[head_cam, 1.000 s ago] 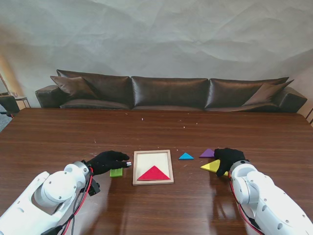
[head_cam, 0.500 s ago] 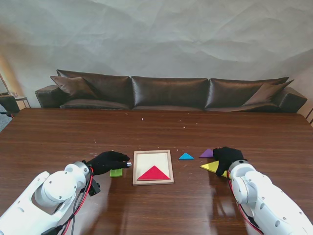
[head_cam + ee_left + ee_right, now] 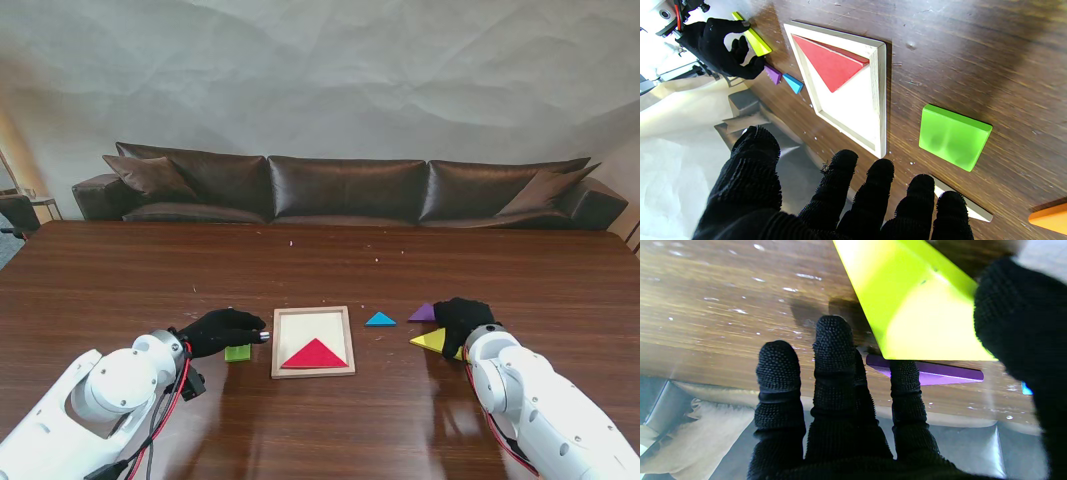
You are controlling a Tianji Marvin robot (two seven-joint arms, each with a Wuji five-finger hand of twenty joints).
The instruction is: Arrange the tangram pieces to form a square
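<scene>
While a dark leather sofa (image 3: 345, 188) runs along the far wall, the brown wooden table (image 3: 320, 260) fills most of the stand's view, with both white arms rising from the near corners. Near the middle of the table lies a shallow wooden tray (image 3: 313, 341) with a pale floor; a red triangle (image 3: 314, 354) sits flat inside it, against the wall nearest to me, and the rest of the tray floor is bare.

To the right of the tray, the right hand (image 3: 462, 321) in its black glove reaches over a yellow triangle (image 3: 434, 339). The right wrist view shows the thumb on one side of this yellow piece (image 3: 907, 303) and the fingers (image 3: 833, 340) spread on the table on the other side; whether it is truly gripped, I cannot tell. A purple triangle (image 3: 423, 313) lies just beyond the yellow one, farther from me, and a small blue triangle (image 3: 380, 319) rests between the purple one and the tray.

To the left of the tray, the left hand (image 3: 222, 330) hovers with fingers (image 3: 873, 186) apart, holding nothing. A green square (image 3: 238, 352) lies flat just beside it, near the tray's left wall but apart from it. The left wrist view also shows a white piece (image 3: 968, 205) partly under the fingertips and the corner of an orange piece (image 3: 1048, 218) at the edge.
</scene>
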